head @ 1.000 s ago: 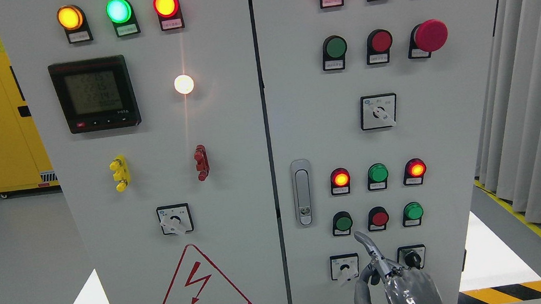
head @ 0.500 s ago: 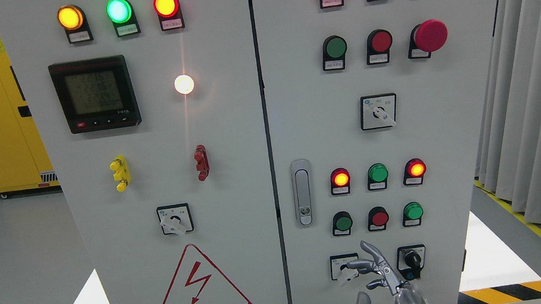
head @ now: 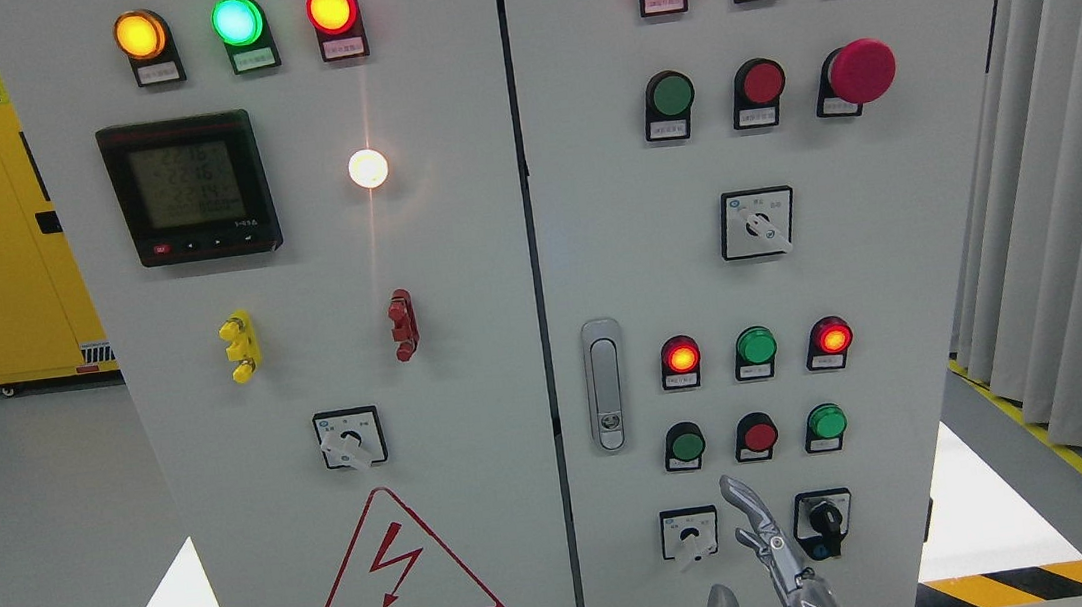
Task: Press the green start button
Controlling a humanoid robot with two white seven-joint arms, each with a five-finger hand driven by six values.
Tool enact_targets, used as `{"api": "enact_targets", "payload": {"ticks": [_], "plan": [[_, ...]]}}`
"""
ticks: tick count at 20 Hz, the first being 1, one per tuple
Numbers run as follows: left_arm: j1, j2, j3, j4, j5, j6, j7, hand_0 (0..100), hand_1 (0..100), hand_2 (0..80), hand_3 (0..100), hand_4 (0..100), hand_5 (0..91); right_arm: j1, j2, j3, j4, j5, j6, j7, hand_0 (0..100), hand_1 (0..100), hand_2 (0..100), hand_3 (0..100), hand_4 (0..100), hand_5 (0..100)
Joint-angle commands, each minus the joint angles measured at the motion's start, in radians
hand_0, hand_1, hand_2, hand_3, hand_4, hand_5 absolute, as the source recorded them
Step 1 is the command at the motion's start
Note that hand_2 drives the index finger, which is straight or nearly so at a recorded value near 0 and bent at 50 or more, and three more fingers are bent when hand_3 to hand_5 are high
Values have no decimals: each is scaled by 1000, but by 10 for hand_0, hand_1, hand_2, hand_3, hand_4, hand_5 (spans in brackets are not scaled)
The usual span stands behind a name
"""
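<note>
Robot hand: I see the right robot hand (head: 779, 560) at the bottom edge, fingers loosely spread, holding nothing.
Green start button: the green button (head: 687, 445) sits up-left of that hand, untouched.
Red button (head: 759, 436): just right of the green button.

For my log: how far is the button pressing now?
Done: the right hand is raised at the panel's lower right. In hand: one extended finger points up, below the button row. Left: touching a green button; none is touched yet.
</note>
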Motion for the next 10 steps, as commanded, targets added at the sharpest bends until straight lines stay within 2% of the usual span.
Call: {"api": "enact_targets", "payload": {"ticks": [1,4,10], "plan": [[0,0,0,0,0,0,0,120,556,0,0,0,0,29,0,49,12,-77,3,11,804,607,0,0,0,0],[0,0,0,0,0,0,0,120,556,0,0,0,0,29,0,50,35,-80,6,14,733,608,0,0,0,0],[0,0,0,0,0,0,1,120,556,0,0,0,0,29,0,50,41,-82,7,14,693,610,0,0,0,0]]}}
